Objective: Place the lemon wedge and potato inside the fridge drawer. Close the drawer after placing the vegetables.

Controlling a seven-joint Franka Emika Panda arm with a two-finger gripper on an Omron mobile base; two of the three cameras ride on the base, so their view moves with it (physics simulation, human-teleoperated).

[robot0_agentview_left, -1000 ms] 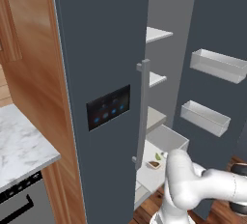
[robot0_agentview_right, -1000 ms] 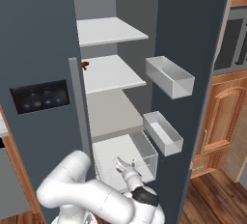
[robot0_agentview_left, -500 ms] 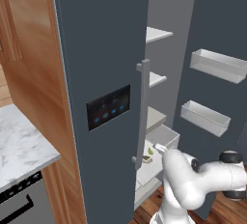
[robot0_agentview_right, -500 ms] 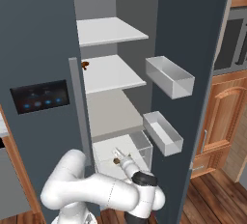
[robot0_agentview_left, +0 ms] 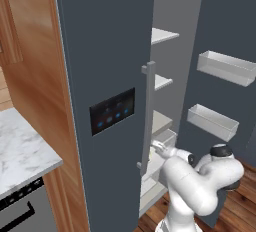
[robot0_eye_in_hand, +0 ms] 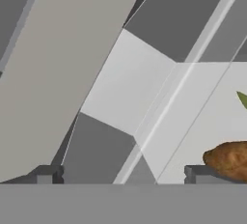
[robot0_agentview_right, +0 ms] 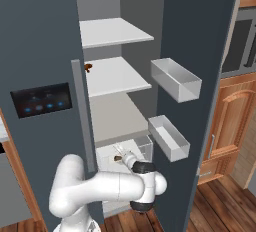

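Note:
The fridge drawer (robot0_agentview_right: 142, 147) is pulled out at the bottom of the open fridge, and its translucent wall (robot0_agentview_left: 168, 137) also appears in the left base view. My gripper (robot0_agentview_right: 120, 151) reaches over its rim with the jaws open and nothing between them. The potato (robot0_eye_in_hand: 229, 159), tan-brown, lies on the pale drawer floor (robot0_eye_in_hand: 193, 117) just beside one fingertip (robot0_eye_in_hand: 198, 174). It appears as a brown spot (robot0_agentview_right: 118, 159) under the hand. A thin yellow-green sliver (robot0_eye_in_hand: 242, 98) at the hand view's edge looks like the lemon wedge.
The closed fridge door with its dark display panel (robot0_agentview_left: 112, 111) and handle (robot0_agentview_left: 147, 116) stands left of the opening. The open door carries two clear bins (robot0_agentview_right: 175, 78) (robot0_agentview_right: 168, 136). White shelves (robot0_agentview_right: 115, 76) sit above the drawer, with a small brown item (robot0_agentview_right: 88, 67) on one.
The arm has stretched further forward and the hand has moved up and into the drawer opening. The jaws have stayed open.

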